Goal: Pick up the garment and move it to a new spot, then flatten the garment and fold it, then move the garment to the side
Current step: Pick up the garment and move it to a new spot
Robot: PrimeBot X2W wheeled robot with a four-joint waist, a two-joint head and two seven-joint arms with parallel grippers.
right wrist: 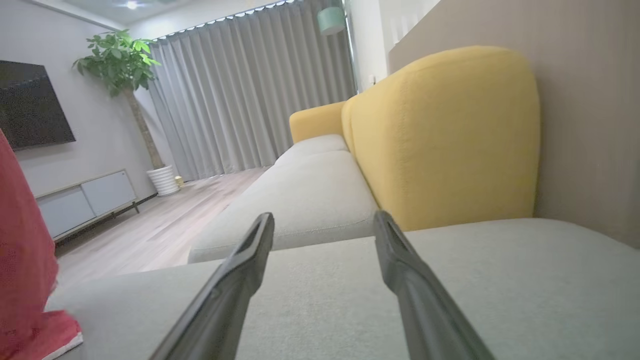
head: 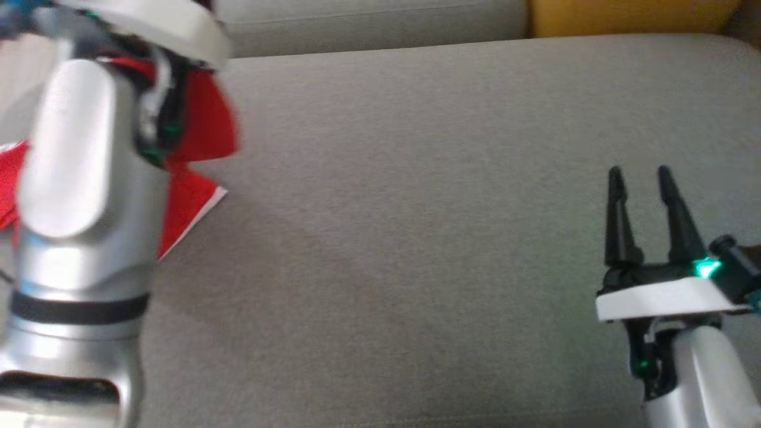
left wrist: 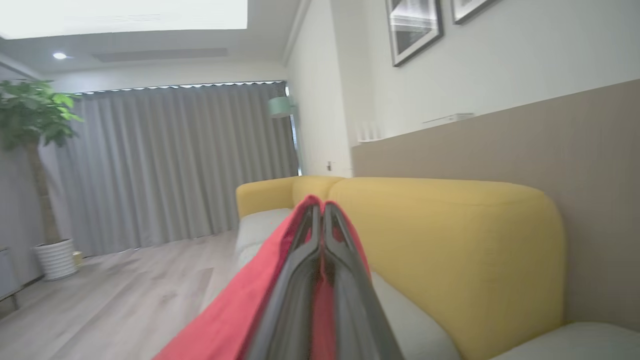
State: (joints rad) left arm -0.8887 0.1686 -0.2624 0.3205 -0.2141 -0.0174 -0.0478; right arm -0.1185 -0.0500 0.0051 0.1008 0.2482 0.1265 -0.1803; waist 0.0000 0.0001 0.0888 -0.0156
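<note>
Grey sofa seat (head: 416, 249), yellow backrest (right wrist: 440, 135) behind. Red garment (head: 202, 128) at the seat's left end, hanging from the left gripper (left wrist: 321, 207), jaws pressed together on the cloth, lower edge lying on the seat. Right gripper (head: 639, 175) well apart at the right, jaws spread, empty. Best lifted clear before carrying over the bare middle, then lowered slowly to avoid bunching.

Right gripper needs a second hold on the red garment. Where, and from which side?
Probably the free white-edged corner of the red garment, approached from the robot's right, low across the grey cushion. That corner juts toward the right gripper, whose jaws are open. The left gripper is shut on the upper part.
</note>
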